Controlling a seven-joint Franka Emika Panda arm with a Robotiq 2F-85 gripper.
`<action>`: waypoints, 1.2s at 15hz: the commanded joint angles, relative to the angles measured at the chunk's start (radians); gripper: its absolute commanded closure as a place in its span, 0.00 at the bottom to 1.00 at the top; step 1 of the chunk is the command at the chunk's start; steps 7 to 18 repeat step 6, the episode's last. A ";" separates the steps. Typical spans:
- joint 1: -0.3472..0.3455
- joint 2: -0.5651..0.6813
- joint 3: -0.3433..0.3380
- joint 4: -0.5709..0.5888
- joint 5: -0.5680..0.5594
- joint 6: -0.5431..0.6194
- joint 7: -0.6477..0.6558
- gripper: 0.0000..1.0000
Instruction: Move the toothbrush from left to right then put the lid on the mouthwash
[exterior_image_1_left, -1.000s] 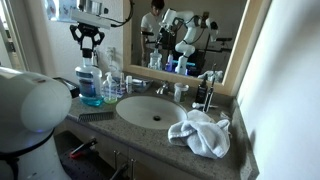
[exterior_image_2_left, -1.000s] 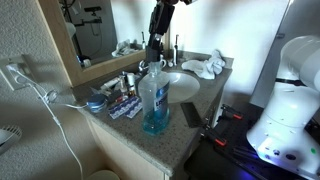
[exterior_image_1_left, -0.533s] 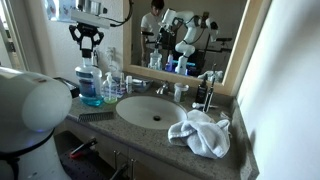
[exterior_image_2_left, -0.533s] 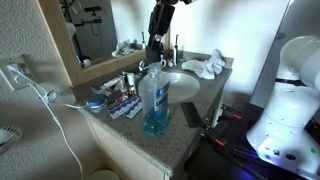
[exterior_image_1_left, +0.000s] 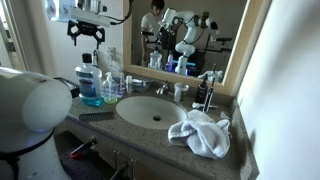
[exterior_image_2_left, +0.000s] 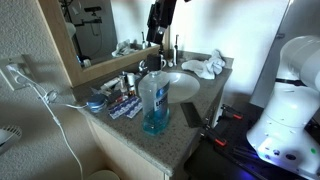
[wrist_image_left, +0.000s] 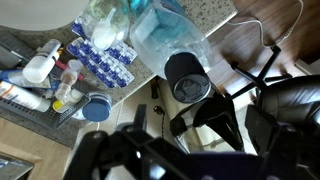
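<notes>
No fully legible text in any view.
Print on the mouthwash (exterior_image_2_left: 153, 100) and on the packets (wrist_image_left: 105, 62) beside it is too small and blurred to read in full.

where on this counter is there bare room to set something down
Bare granite shows on the counter corner bordered by the mouthwash, the flat packets and the front edge. The sink basin holds nothing. Crowded: the strip along the mirror by the mouthwash, and the towel covers the counter past the sink.
</notes>
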 joint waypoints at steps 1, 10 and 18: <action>0.009 0.002 -0.004 0.032 -0.036 -0.010 0.010 0.00; 0.014 0.003 -0.007 0.048 -0.052 -0.008 0.005 0.00; 0.014 0.003 -0.007 0.048 -0.052 -0.008 0.005 0.00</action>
